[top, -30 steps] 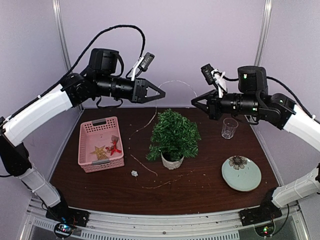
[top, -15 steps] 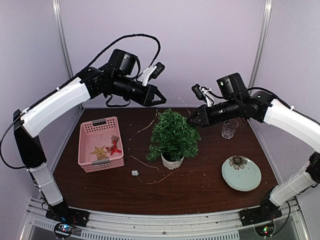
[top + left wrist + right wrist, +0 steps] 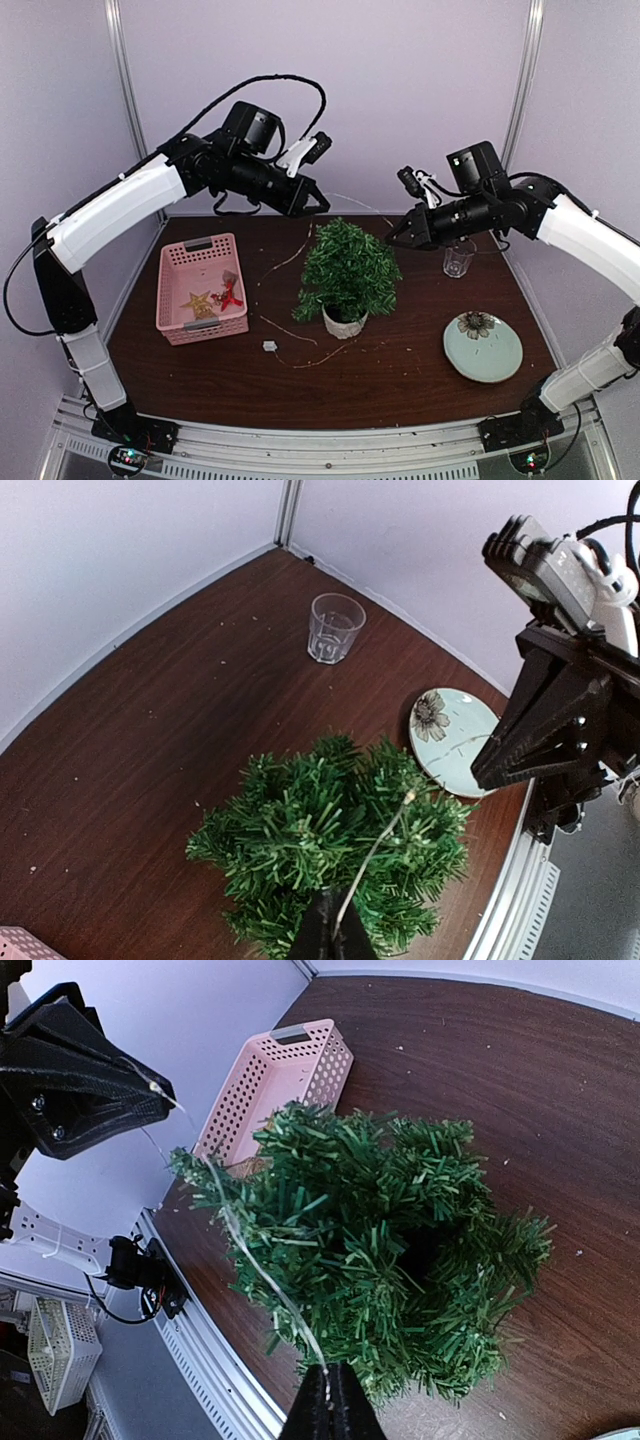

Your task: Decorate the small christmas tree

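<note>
The small christmas tree [image 3: 348, 270] stands in its round white pot [image 3: 344, 323] at the table's middle; it also shows in the left wrist view [image 3: 330, 845] and the right wrist view [image 3: 385, 1250]. A thin pale light string [image 3: 355, 201] hangs between my two grippers above the tree, and its tail trails over the table [image 3: 290, 330]. My left gripper [image 3: 322, 205] is shut on the string [image 3: 378, 848] at the tree's upper left. My right gripper [image 3: 391, 238] is shut on the string [image 3: 255, 1265] at the tree's upper right.
A pink basket [image 3: 200, 287] at left holds a gold star [image 3: 197, 303] and a red ornament [image 3: 231, 293]. A clear glass [image 3: 459, 256] stands at back right. A pale green plate [image 3: 483, 347] with a flower lies at front right. Purple walls close the back.
Both grippers have come down toward the tree top with the string between them. The string's span has sunk from a high arc to just above the tree.
</note>
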Robot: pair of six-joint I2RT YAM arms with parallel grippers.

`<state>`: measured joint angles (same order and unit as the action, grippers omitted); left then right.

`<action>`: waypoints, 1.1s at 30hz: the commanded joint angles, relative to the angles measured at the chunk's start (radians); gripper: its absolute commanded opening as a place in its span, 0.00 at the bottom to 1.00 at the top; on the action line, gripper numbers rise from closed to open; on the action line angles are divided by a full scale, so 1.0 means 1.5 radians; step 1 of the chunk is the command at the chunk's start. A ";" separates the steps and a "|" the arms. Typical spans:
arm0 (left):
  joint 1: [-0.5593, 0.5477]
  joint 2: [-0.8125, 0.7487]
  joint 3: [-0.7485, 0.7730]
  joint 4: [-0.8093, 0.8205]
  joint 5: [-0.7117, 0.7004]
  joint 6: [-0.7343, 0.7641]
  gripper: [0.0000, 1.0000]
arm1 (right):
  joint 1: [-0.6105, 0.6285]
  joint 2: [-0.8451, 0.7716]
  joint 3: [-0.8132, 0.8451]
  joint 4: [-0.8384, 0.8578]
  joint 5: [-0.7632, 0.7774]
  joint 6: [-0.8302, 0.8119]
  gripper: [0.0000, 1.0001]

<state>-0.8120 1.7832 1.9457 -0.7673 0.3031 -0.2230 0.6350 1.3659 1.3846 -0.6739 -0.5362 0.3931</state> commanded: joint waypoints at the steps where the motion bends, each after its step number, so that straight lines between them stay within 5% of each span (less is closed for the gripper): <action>1: 0.004 0.021 0.031 -0.012 -0.028 0.003 0.00 | -0.008 0.004 -0.006 -0.020 0.009 0.017 0.00; 23: 0.004 0.047 0.004 -0.048 -0.064 -0.009 0.00 | -0.008 0.047 -0.055 0.008 0.005 0.034 0.00; 33: 0.006 0.011 -0.028 -0.057 -0.058 0.001 0.20 | -0.009 0.053 -0.047 0.011 -0.002 0.035 0.00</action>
<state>-0.8120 1.8481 1.9411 -0.8433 0.2207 -0.2333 0.6277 1.4403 1.3151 -0.6701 -0.5385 0.4423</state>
